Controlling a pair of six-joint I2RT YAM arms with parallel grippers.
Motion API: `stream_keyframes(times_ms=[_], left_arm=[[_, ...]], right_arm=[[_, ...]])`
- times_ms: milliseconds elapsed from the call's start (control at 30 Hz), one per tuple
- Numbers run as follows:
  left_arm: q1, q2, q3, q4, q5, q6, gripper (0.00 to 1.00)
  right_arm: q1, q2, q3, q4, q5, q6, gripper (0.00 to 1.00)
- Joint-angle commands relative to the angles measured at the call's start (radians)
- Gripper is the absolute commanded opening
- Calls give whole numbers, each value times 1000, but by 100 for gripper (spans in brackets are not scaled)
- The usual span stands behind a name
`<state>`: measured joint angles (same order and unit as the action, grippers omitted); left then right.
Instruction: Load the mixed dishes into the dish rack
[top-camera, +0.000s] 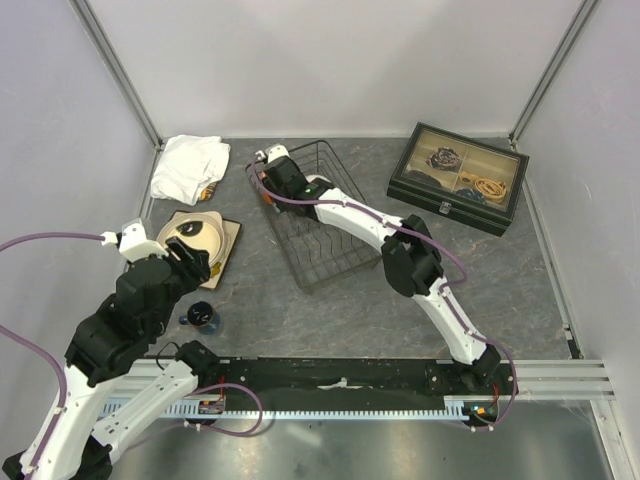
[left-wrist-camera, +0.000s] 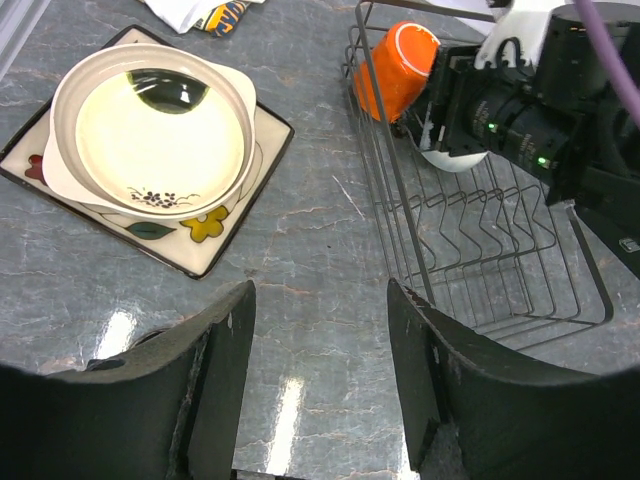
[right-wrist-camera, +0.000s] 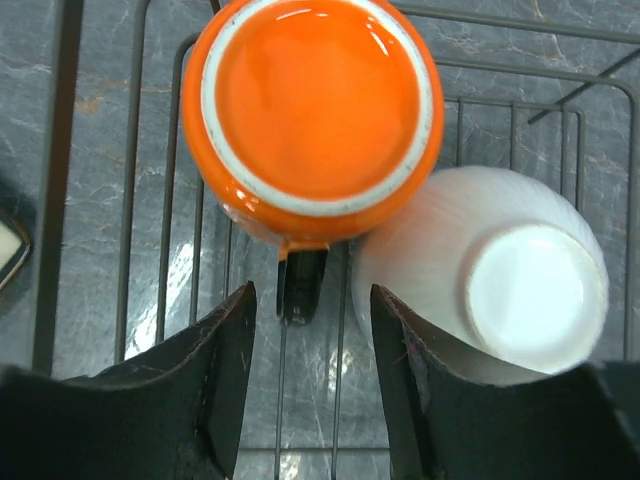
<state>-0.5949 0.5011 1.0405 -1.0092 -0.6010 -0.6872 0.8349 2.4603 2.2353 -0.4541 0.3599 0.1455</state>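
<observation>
Mug and bowl sit upturned in the rack, likely to drain. Right gripper gapes empty above; left gripper likewise, facing the plates

Non-task stuff: white cloth, loosely folded, upper left of the overhead view near the back-left corner. A blue-and-yellow printed thing pokes out from under its near edge, can't tell what it is. Black box with a glass lid, upper right, sitting at an angle. Compartments inside, with a yellowish chain-like item in one. Both sit on the grey marbled tabletop. Black rail runs along the bottom edge.
</observation>
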Motion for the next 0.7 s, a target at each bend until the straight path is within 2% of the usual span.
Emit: stream_keyframes(times_ms=[0,133,300,367,433,667], left_arm=[[4,4,1,-8,-25,0,63],[3,27,-8,-5,-36,-5,64],[3,62,1,9,-69,23,70],[4,71,-7,33,-68,46,72],[4,85,-25,75,-65,64,83],[3,227,-53,147,-74,77,83]], right_arm=[[3,-202,-80,69,-18,45,58],[6,-342,-268,153,-39,80,59],[16,-521,-410,155,-55,124,60],[20,-626,-537,158,-53,172,60],[35,-713,-715,204,-64,219,59],[105,-1146,-1152,232,-9,363,56]])
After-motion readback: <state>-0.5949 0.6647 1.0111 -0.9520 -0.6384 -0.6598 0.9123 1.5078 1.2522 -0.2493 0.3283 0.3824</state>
